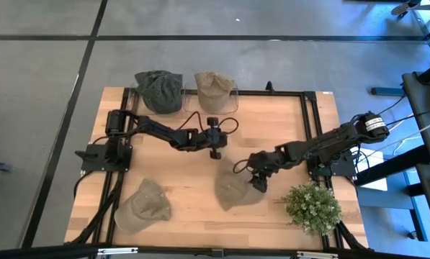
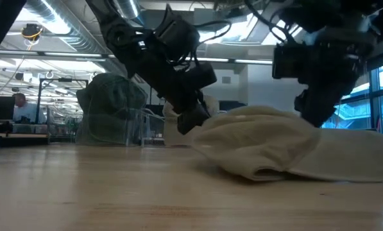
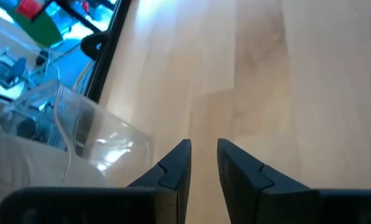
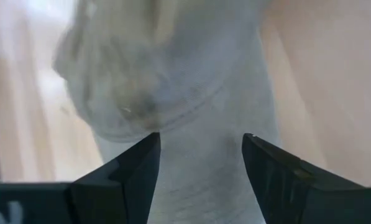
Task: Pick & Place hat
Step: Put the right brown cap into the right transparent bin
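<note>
Grey concrete floor (image 1: 42,79) (dark seams); exposed ceiling ducts (image 2: 56,19).

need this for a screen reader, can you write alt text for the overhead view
Seen from above, the right gripper hangs open over a beige hat near the front of a wooden table, and the left gripper waits mid-table. Another beige hat lies front left, a green hat and tan hat sit at the back, and a small plant stands front right.
</note>
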